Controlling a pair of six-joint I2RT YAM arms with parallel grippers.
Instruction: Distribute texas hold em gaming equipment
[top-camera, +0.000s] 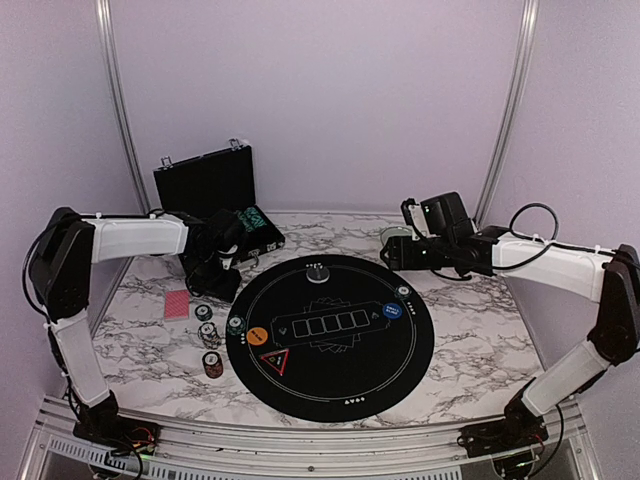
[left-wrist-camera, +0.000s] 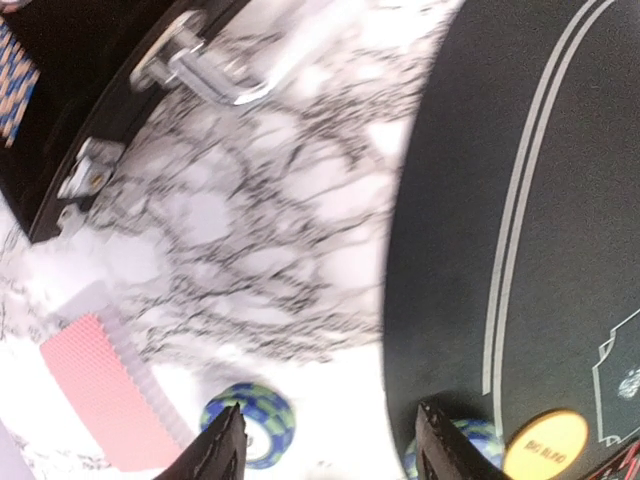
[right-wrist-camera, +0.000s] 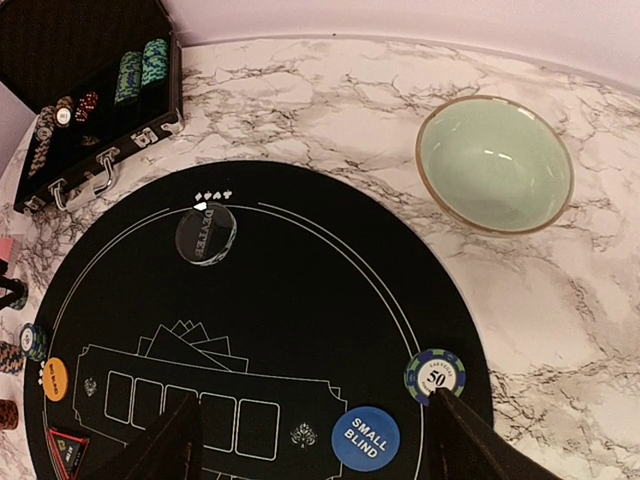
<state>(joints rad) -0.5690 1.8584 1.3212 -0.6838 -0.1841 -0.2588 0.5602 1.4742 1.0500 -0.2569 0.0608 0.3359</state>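
The left gripper (left-wrist-camera: 330, 412) stands partly open and empty, beside a blue-green chip (left-wrist-camera: 266, 426) and the pink cards (left-wrist-camera: 95, 390) on the tabletop (left-wrist-camera: 250, 230). The right gripper (right-wrist-camera: 315, 400) gapes wide, empty, above the black mat (right-wrist-camera: 300, 300).

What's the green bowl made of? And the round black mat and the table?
Bowl: probably glazed ceramic or glass. It is smooth, glossy pale green with soft reflections and a thin brownish rim.
Mat: likely felt or rubber-backed fabric. It is flat, matte black with printed white lines.
Table: looks like marble, white with dark veins, but it could be printed laminate.
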